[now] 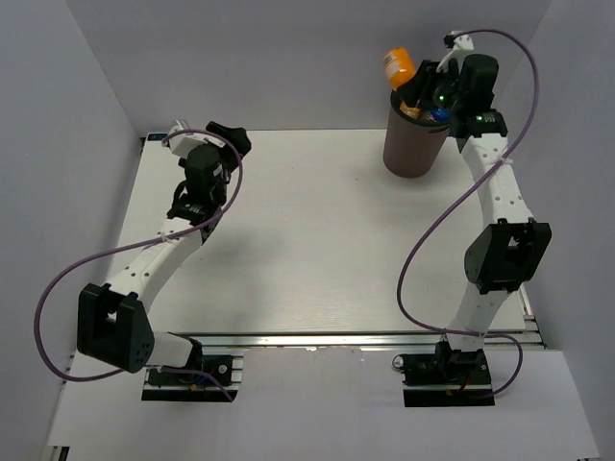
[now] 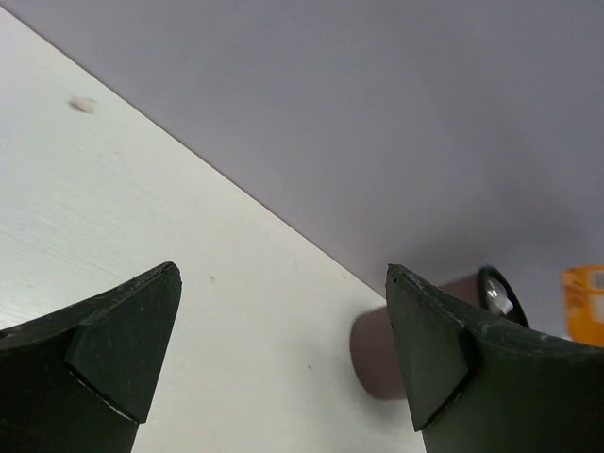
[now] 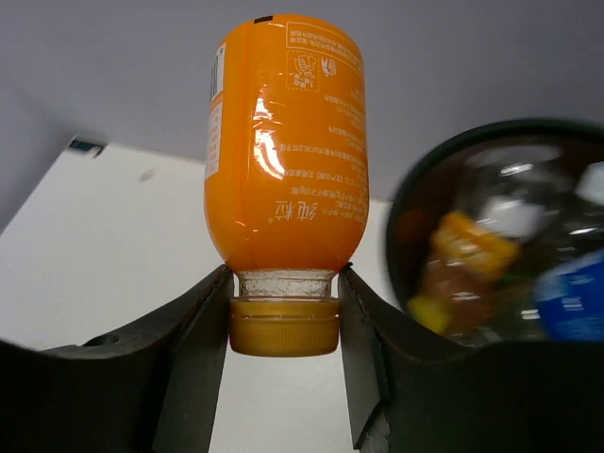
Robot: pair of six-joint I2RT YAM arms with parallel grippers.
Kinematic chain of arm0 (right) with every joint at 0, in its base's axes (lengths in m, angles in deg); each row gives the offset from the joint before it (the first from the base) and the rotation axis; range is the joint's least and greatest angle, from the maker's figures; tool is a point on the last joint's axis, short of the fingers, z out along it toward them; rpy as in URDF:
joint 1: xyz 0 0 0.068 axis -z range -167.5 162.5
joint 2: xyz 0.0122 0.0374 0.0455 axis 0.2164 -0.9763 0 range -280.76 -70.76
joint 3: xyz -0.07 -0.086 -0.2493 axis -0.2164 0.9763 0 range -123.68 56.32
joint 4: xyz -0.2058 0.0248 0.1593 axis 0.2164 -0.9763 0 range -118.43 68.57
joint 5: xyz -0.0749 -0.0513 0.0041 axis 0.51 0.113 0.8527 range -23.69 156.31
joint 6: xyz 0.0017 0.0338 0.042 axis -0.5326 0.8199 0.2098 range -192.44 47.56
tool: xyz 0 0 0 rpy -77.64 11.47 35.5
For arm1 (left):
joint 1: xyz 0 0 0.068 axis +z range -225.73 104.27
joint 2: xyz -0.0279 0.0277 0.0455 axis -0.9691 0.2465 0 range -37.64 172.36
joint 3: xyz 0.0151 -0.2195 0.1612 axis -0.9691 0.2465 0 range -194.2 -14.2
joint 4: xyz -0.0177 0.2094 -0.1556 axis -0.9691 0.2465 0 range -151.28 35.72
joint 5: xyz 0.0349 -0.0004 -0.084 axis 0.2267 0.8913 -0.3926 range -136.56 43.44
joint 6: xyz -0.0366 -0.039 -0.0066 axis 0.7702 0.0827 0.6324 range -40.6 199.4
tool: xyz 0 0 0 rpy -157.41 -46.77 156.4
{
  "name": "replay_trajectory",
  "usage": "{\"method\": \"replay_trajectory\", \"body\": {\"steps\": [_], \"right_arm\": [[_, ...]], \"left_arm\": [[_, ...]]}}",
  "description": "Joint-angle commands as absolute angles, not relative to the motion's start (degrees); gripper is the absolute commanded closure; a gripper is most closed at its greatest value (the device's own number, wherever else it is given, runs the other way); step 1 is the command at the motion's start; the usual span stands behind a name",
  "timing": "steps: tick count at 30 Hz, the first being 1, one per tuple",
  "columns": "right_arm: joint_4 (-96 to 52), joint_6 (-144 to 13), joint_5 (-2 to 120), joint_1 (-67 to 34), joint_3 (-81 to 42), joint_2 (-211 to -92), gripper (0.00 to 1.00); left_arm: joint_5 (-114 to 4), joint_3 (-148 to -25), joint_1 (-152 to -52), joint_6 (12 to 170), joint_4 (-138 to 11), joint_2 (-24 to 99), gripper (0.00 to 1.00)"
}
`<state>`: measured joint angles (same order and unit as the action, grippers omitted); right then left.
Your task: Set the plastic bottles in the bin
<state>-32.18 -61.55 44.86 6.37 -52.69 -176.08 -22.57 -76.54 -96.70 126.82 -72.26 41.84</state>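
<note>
White tabletop [image 1: 288,240], grey walls.
Top view: right gripper [image 1: 423,86] holds short orange plastic bottle [image 1: 399,65] above tall brown cylindrical bin [image 1: 413,149], far right.
Left wrist: left gripper [image 2: 283,349] fingers wide apart, empty.
Right wrist: fingers clamped on bottle neck; blue-labelled clear bottle [image 3: 574,302] inside bin.

On the orange bottle [image 3: 283,142], centre of the right wrist view, we find inverted white East Asian print, too fine to read, and a barcode [image 3: 216,71] at its upper left.
</note>
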Motion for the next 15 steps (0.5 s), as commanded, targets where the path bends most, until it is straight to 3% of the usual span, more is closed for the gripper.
{"method": "replay_trajectory", "body": {"steps": [1,9,11,15], "right_arm": [[-39.62,-65.06,53.55,8.54,-61.26,-180.69,1.0],[-40.94,-67.0,62.09,10.83,-62.6,-184.93,1.0],[-40.94,-67.34,63.67,10.92,-62.6,-185.72,0.89],[-41.3,-68.05,65.87,10.92,-63.74,-187.3,0.84]], "left_arm": [[-20.89,-74.05,-94.89,125.55,-68.58,38.21,0.02],[-20.71,-73.43,-91.73,125.37,-66.64,39.52,0.02],[-20.98,-73.87,-91.38,125.37,-66.2,40.48,0.02],[-22.03,-74.14,-90.67,125.37,-65.94,41.37,0.02]]}}
